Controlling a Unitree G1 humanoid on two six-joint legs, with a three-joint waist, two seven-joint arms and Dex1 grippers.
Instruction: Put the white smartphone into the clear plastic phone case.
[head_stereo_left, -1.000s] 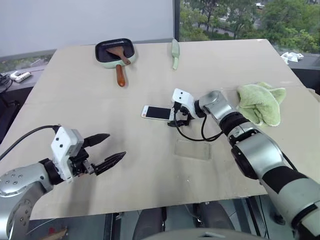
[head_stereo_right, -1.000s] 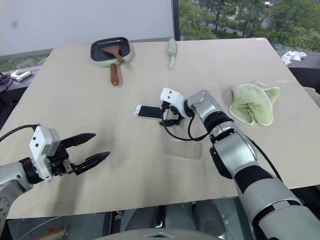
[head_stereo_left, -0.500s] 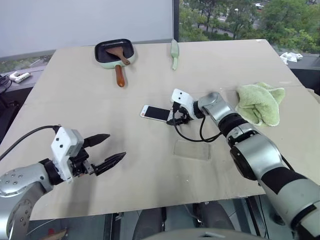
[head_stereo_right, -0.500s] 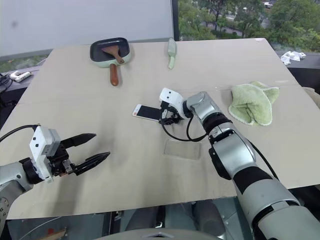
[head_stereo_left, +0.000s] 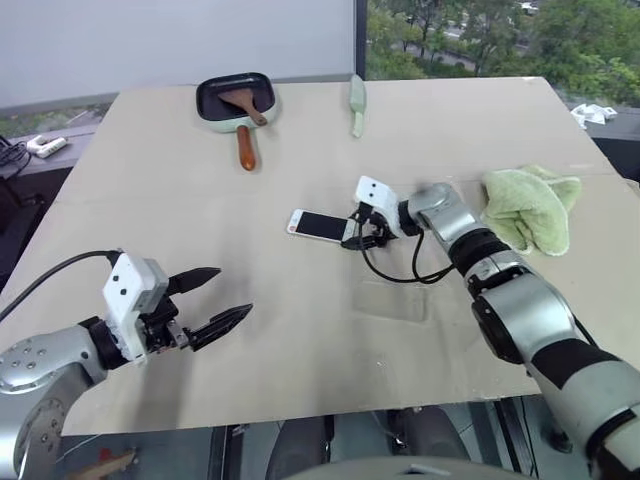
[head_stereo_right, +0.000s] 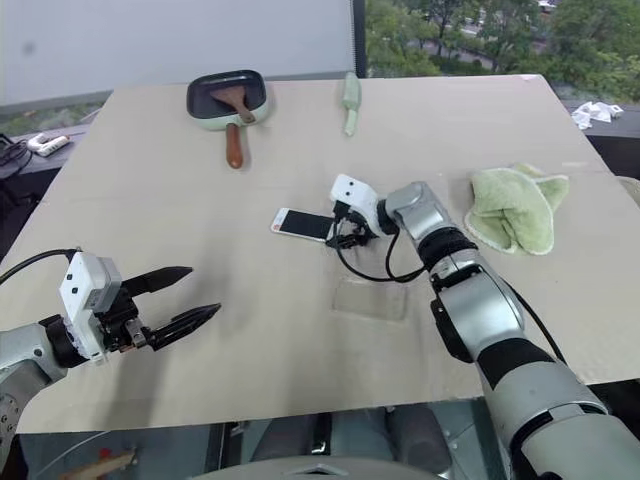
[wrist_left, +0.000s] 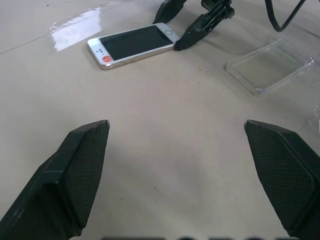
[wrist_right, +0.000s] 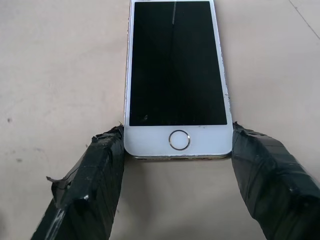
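The white smartphone (head_stereo_left: 320, 225) lies flat, screen up, in the middle of the table. My right gripper (wrist_right: 176, 137) is at its home-button end. One black fingertip presses against each long edge, so the gripper is shut on the phone's corners. The clear plastic phone case (head_stereo_left: 392, 300) lies empty on the table, nearer to me than the phone and just to its right. The left wrist view shows it (wrist_left: 270, 66) apart from the phone (wrist_left: 135, 44). My left gripper (head_stereo_left: 234, 291) hovers open at the near left with nothing between its fingers.
A pale green pan (head_stereo_left: 235, 97) with a wooden spatula sits at the far side, with a pale green utensil (head_stereo_left: 357, 100) to its right. A green cloth (head_stereo_left: 528, 205) lies at the right. A black cable (head_stereo_left: 395, 275) loops from my right wrist between the phone and the case.
My right gripper's fingers have narrowed onto the phone's home-button end. The whole picture has shifted slightly. The left arm has stayed still.
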